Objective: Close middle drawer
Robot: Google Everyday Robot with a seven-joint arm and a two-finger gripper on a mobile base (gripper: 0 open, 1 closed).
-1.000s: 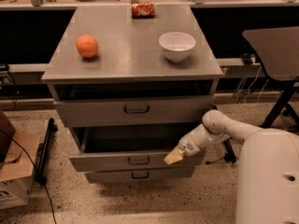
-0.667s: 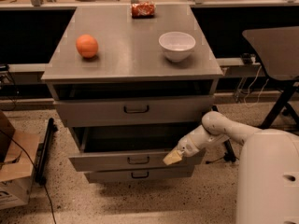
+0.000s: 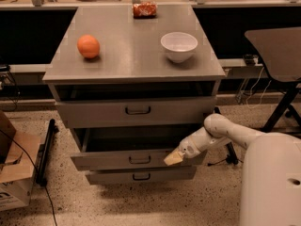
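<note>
The grey cabinet has three drawers. The middle drawer (image 3: 108, 159) is pulled out, its low front carrying a small dark loop handle (image 3: 139, 160). My gripper (image 3: 173, 158) is at the end of the white arm reaching in from the right. Its yellowish tip rests against the right part of the middle drawer's front. The top drawer (image 3: 136, 111) stands slightly out and the bottom drawer (image 3: 141, 175) sits a little out below.
An orange (image 3: 88, 46), a white bowl (image 3: 178, 46) and a red snack bag (image 3: 144, 9) lie on the cabinet top. A cardboard box (image 3: 11, 173) stands at the left on the floor. A dark table (image 3: 275, 46) stands at the right.
</note>
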